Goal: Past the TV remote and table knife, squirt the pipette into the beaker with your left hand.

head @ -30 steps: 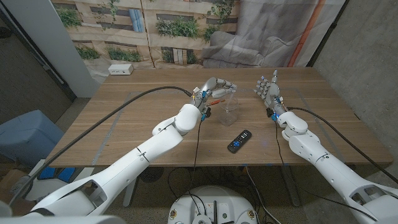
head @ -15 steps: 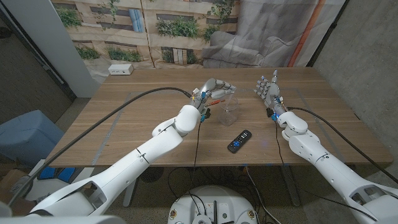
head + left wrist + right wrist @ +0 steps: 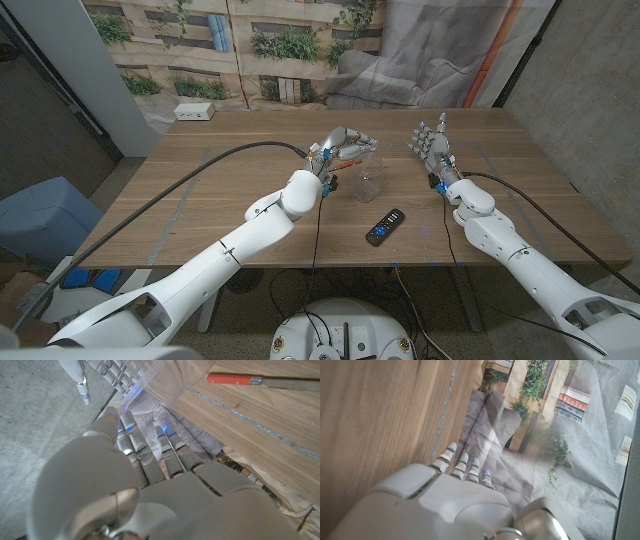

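Left hand [image 3: 345, 143] up over the clear beaker [image 3: 369, 178], fingers curled around the pipette [image 3: 349, 162]. Right hand [image 3: 431, 143] off to the side, fingers apart, holding nothing. TV remote [image 3: 385, 226] nearer on the desk [image 3: 200, 190]. Could miss the beaker and wet the desk if tip sits outside the rim. Could bump and tip it.

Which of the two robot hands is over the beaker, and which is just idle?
The left robot hand is at the beaker, fingers curled above its rim. The right robot hand stands apart on the beaker's other side, fingers spread, holding nothing.
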{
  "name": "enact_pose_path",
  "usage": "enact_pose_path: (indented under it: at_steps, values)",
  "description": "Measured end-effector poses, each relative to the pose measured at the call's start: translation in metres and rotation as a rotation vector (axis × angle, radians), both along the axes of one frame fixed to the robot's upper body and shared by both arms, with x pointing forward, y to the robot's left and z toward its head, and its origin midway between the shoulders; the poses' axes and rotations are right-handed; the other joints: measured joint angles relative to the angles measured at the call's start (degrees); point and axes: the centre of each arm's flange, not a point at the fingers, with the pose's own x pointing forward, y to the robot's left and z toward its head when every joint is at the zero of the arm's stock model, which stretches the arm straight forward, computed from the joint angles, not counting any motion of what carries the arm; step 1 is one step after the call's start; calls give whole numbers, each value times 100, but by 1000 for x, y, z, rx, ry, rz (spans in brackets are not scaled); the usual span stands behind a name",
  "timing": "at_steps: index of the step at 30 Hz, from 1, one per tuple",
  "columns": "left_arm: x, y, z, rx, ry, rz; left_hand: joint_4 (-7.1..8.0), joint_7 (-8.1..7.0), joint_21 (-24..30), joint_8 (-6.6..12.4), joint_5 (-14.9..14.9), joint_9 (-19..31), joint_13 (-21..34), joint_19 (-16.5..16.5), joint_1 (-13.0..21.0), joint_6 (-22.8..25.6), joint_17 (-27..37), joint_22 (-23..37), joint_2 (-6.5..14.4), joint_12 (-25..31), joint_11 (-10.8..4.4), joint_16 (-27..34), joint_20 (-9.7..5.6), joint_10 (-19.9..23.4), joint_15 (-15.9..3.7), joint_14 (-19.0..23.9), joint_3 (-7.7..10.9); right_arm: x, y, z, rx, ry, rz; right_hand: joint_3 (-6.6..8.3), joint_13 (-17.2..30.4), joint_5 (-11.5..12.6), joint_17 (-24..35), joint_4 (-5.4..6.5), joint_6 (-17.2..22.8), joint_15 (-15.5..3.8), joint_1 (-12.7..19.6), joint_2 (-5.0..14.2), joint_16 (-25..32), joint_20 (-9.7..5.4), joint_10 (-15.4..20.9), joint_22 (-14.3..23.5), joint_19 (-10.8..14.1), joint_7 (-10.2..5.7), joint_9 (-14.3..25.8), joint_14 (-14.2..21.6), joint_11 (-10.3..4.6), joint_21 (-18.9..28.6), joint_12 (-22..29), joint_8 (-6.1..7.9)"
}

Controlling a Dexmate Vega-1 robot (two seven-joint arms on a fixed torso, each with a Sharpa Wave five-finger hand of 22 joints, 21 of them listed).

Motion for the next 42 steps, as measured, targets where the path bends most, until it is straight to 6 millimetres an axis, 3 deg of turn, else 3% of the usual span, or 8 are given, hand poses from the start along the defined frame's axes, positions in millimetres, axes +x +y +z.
enact_pose_path:
  at_steps: [12, 31, 42]
  values:
    - [-2, -1, 0, 3, -23, 4, 0, 18, 26, 23, -45, 30, 2, 92, 168, 104, 27, 29, 44, -1, 90, 0, -9, 107, -21, 184, 0, 0, 0, 0, 0, 0, 0, 0, 0, 0, 0, 0, 0, 0, 0, 0, 0, 0, 0, 0, 0, 0, 0, 0, 0, 0, 0, 0]
    - [-2, -4, -1, 14, -53, 1, -23, -39, 26, 87, -51, 66, 2, 123, 278, 245, 27, 29, 22, 19, 82, 0, 21, 266, -51, 318, -24, 0, 0, 0, 0, 0, 0, 0, 1, 0, 0, 0, 0, 0, 0, 0, 0, 0, 0, 0, 0, 0, 0, 0, 0, 0, 0, 0]
    - [-2, -2, -2, 8, -40, -12, 8, 9, 25, 36, -51, 66, 1, 122, 338, 125, 12, 28, -38, -50, 10, -27, 21, 208, -40, 326, -151, 0, 0, 0, 0, 0, 0, 0, 1, 0, 0, 0, 0, 0, 0, 0, 0, 0, 0, 0, 0, 0, 0, 0, 0, 0, 0, 0]
